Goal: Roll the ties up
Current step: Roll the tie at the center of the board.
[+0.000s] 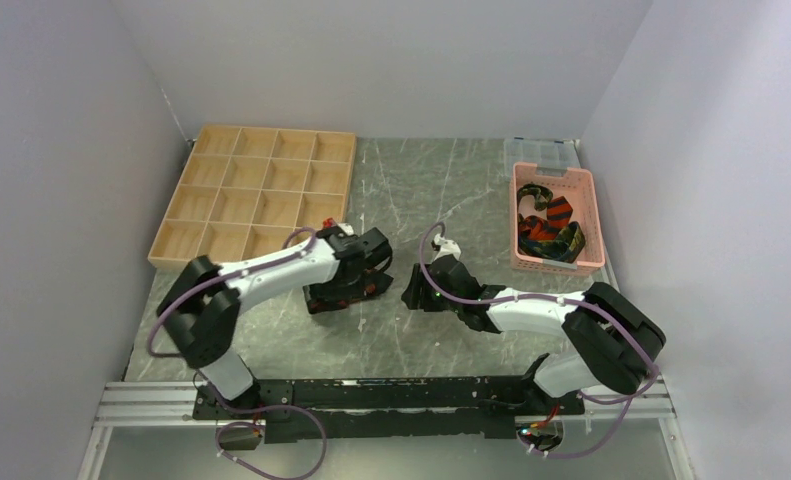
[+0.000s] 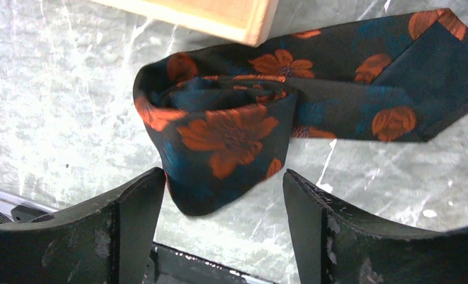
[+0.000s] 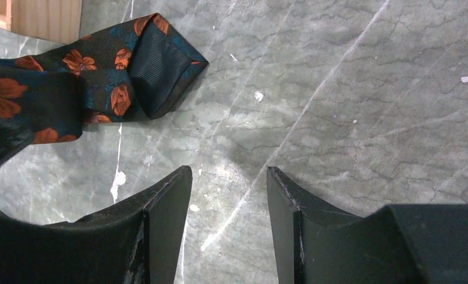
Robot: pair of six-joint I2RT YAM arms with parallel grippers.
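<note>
Bright, even light throughout, with glare washing the table in the left wrist view, perhaps slightly soft-focused.

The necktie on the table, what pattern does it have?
Orange flowers and teal patches on black; the dark fabric necktie shows best in left wrist view.

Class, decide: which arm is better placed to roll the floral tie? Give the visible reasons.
Left. The left pincer is open, with the part-rolled tie framed between its jaws. The right pincer, also open, faces the table, with the tie's end off to its side.
</note>
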